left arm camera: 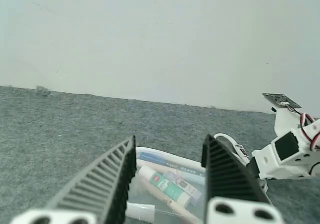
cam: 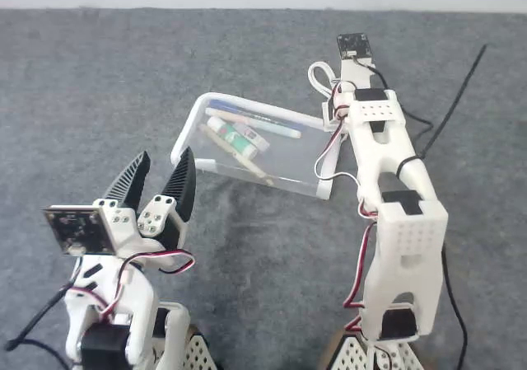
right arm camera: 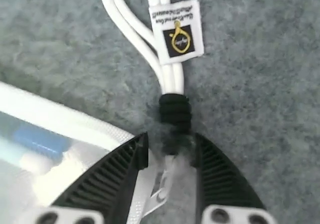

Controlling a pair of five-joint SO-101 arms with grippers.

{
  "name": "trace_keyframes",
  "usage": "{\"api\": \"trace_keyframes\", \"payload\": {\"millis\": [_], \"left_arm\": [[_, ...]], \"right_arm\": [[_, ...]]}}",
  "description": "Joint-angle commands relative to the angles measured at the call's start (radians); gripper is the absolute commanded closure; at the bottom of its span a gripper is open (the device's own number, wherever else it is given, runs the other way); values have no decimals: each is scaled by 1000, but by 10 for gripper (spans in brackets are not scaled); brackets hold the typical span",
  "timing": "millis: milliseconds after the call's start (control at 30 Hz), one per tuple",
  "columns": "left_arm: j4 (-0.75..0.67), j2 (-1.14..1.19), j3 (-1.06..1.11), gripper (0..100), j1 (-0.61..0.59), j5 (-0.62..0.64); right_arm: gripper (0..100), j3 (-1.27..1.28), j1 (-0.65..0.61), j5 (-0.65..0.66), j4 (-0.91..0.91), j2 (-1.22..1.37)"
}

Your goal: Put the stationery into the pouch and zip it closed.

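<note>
All grey carpet (cam: 82,73) lies under the pouch (cam: 191,123), and a plain white wall (left arm camera: 150,34) rises behind it. Nearest, just short of the pouch, the left gripper (cam: 166,156) hangs part open and empty. The clear pouch has the stationery (cam: 239,135) inside. At its corner the right gripper (right arm camera: 170,139) sits part open astride the zip pull (right arm camera: 161,184), with a black bead (right arm camera: 175,112) and white cord (right arm camera: 172,79) just beyond. Whether its pads touch the pull is hard to tell.

white arms (cam: 403,222) | left hand (cam: 166,154), right hand (right arm camera: 170,136) black, ribbed | red-white-black cables (cam: 360,267)
</note>
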Motion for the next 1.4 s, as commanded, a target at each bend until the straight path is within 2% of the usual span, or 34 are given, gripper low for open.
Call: {"api": "trace_keyframes", "payload": {"millis": [0,167,267,300,433,667,1033,1267,1367], "left_arm": [[-28,-21,-7,797,-5,11],[-28,-21,-7,797,-5,9],[-28,-21,-7,797,-5,9],[-28,-21,-7,797,-5,9],[-28,-21,-7,797,-5,9],[-28,-21,-7,797,-5,9],[-28,-21,-7,797,-5,11],[-28,-21,-7,797,-5,11],[-28,-21,-7,797,-5,12]], "right_arm": [[933,-61,22,17,-2,-4],[941,-84,24,20,-2,27],[998,-84,24,100,1,30],[987,-86,24,123,21,18],[991,-92,21,126,131,-94],[991,-89,22,137,211,-275],[992,-89,-25,147,203,-627],[992,-94,-117,313,168,-780],[992,-94,-124,339,110,-803]]}}
